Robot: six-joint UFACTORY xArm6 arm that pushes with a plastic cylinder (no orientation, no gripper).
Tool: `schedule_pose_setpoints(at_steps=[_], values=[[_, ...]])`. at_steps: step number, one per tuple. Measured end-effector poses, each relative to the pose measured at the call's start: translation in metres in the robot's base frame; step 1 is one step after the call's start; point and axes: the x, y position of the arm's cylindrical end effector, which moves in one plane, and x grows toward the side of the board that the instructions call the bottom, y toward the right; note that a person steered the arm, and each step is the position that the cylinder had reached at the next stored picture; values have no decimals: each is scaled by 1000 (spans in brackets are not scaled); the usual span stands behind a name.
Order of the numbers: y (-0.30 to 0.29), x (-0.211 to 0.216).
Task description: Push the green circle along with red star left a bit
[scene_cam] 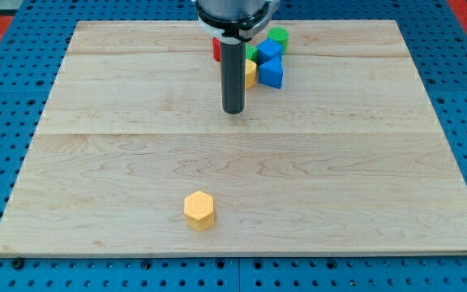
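Note:
A cluster of blocks sits near the view's top centre. The green circle (pixel 278 36) is at its top right. A red block (pixel 216 50), likely the red star, shows only as a sliver at the cluster's left, mostly hidden behind the rod. My tip (pixel 233 111) rests on the board just below and left of the cluster, close to its lower edge, not visibly touching any block.
In the cluster are a blue block (pixel 270 49), a blue cube (pixel 272 74), a green piece (pixel 252 53) and a yellow piece (pixel 250 75). A yellow hexagon (pixel 199 210) lies alone near the view's bottom. The wooden board (pixel 96 162) sits on a blue pegboard.

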Motion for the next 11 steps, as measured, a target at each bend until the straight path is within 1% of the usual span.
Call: schedule_pose_setpoints(at_steps=[1, 2, 5, 6, 7, 8, 9, 10, 11], values=[[0, 0], [0, -10], [9, -4], [39, 3], [78, 32], [108, -11], [112, -93], [95, -169], [67, -153]])
